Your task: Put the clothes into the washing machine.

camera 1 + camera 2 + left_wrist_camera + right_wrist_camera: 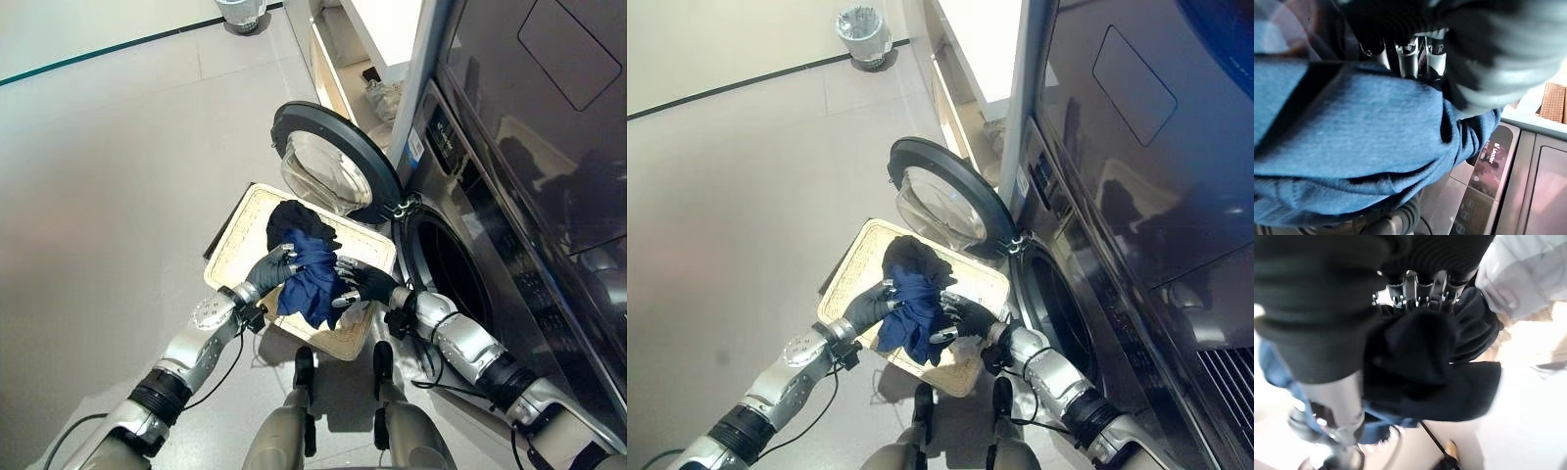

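A bundle of clothes, a blue garment (312, 277) over a black one (297, 217), hangs above the wicker basket (243, 227). My left hand (269, 267) grips the bundle from the left and my right hand (362, 282) from the right, fingers curled into the cloth. The left wrist view has the blue garment (1352, 142) under the fingers (1408, 56); the right wrist view has the black garment (1425, 362) below the fingers (1418, 293). The washing machine's drum opening (446, 269) gapes just right of the hands, its round door (333, 162) swung open to the left.
The basket sits on the pale floor directly before the machine, beneath the open door. A small waste bin (863, 35) stands far back. A white cabinet (970, 59) stands behind the machine. A tall dark appliance front (549, 147) rises along the right.
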